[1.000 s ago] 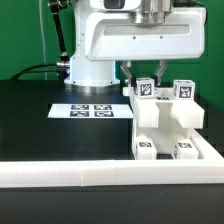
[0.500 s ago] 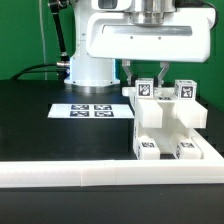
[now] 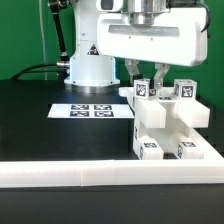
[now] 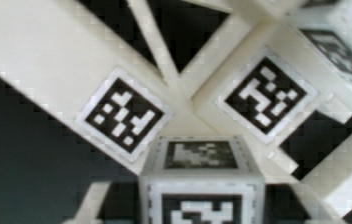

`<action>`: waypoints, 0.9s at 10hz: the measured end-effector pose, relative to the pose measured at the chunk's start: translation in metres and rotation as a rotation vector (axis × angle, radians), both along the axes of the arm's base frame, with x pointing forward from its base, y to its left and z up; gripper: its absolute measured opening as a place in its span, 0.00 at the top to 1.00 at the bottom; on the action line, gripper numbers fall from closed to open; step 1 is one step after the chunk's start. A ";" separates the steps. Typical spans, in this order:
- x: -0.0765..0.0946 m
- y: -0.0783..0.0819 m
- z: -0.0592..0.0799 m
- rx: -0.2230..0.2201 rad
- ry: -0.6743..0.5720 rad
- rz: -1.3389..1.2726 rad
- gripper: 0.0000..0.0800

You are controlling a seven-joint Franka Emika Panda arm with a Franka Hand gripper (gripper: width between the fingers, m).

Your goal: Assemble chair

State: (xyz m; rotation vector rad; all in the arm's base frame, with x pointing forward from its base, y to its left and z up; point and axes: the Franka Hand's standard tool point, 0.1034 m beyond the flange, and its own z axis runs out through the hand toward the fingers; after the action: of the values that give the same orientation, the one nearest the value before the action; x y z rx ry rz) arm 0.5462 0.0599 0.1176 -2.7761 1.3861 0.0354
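The arm's white head has shifted toward the exterior view's right since a second ago. Nearest lies the long white rail (image 3: 110, 177); behind it the chair (image 3: 168, 122) stands on the black table (image 3: 40, 125). The gripper (image 3: 148, 82) pinches the chair's small tagged block (image 3: 143, 90) directly between its fingers. The marker board (image 3: 90, 109) lies well aside.

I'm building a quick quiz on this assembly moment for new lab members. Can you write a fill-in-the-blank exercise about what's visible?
1. The chair is coloured ____.
2. The flat marker board shows ____ square tags.
3. The fingers are shut on a tagged part at the ____ of the chair.
4. In the exterior view, the marker board lies to the ____ of the chair.

Missing words: white; four; top; left
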 end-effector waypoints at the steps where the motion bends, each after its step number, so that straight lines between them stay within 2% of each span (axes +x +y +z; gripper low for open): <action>1: 0.000 0.002 0.000 0.001 0.006 -0.108 0.64; 3: -0.001 0.002 0.000 0.000 0.012 -0.214 0.64; 6: 0.000 0.002 0.000 0.001 0.025 -0.515 0.64; 9: 0.000 0.003 0.000 0.003 0.024 -0.488 0.64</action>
State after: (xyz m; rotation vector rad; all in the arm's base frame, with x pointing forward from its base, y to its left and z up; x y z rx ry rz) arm 0.5459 0.0630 0.1172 -2.3606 2.0188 0.0549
